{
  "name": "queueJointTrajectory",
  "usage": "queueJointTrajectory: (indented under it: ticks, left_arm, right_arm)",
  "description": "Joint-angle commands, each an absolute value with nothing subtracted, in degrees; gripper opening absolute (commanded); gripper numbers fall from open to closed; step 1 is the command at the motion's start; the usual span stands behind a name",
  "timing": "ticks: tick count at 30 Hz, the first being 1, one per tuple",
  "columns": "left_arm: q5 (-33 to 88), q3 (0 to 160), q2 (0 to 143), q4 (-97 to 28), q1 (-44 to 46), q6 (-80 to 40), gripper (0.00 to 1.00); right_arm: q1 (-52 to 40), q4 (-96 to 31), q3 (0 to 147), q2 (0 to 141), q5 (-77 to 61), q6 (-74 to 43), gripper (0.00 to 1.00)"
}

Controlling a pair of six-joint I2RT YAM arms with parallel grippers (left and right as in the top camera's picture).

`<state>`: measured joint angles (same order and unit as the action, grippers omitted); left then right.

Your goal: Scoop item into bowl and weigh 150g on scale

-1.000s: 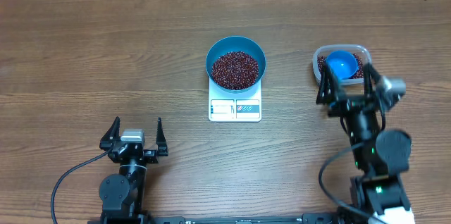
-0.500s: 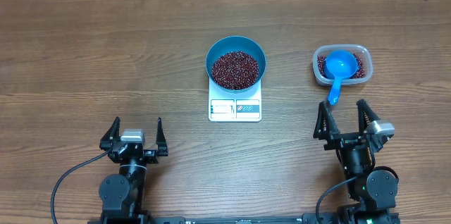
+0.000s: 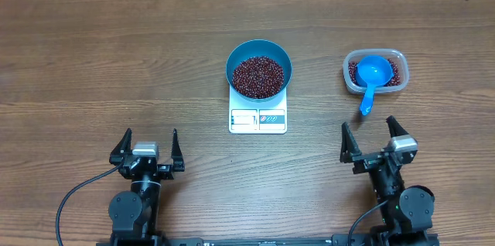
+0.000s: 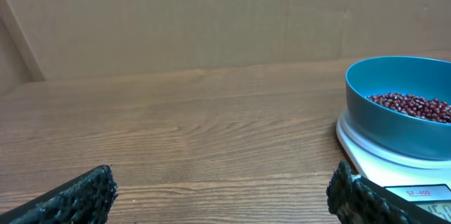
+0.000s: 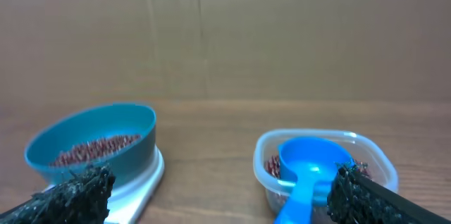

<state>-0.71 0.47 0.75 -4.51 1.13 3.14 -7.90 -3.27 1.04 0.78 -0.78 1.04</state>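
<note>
Nearest the robot, both arms are cut off by the lower edge of the overhead view, so only their wrists and a black cable by the left one show. The left fingers stand wide apart and hold nothing, well above the tabletop, nearer than the scale and well to its left. They point straight away from the robot. In the left wrist view only their dark tips show, cut off at the bottom corners.

The right fingers are also spread wide and empty, nearer than the scale and well to its right, turned slightly left. Their tips too are clipped in their own wrist view.

The scale's front strip faces the robot. Its display cannot be read. Most of its platform is hidden under the bowl, which sits on it and holds the beans well below its rim.

To the right of the scale, about level with the bowl, lies a clear tub with more beans, partly covered by a blue scoop. The scoop's handle juts over the tub's near rim, apart from the right fingers.
</note>
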Motion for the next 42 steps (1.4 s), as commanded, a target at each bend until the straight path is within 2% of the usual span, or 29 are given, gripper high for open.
queueJointTrajectory:
  ticks: [1, 9, 42]
  left_arm:
    - [-1.02, 0.27, 0.25, -4.45, 1.30, 3.86, 1.00]
    - [-1.02, 0.27, 0.25, -4.45, 1.30, 3.84, 1.00]
    - [-1.02, 0.27, 0.25, -4.45, 1.30, 3.86, 1.00]
  right_arm:
    - [-7.70, -4.54, 0.45, 0.16, -1.65, 4.80, 1.00]
    - [-7.70, -4.64, 0.45, 0.16, -3.11, 11.05, 1.00]
    - [-5.91, -4.84, 0.45, 0.14, -0.08, 6.87, 1.00]
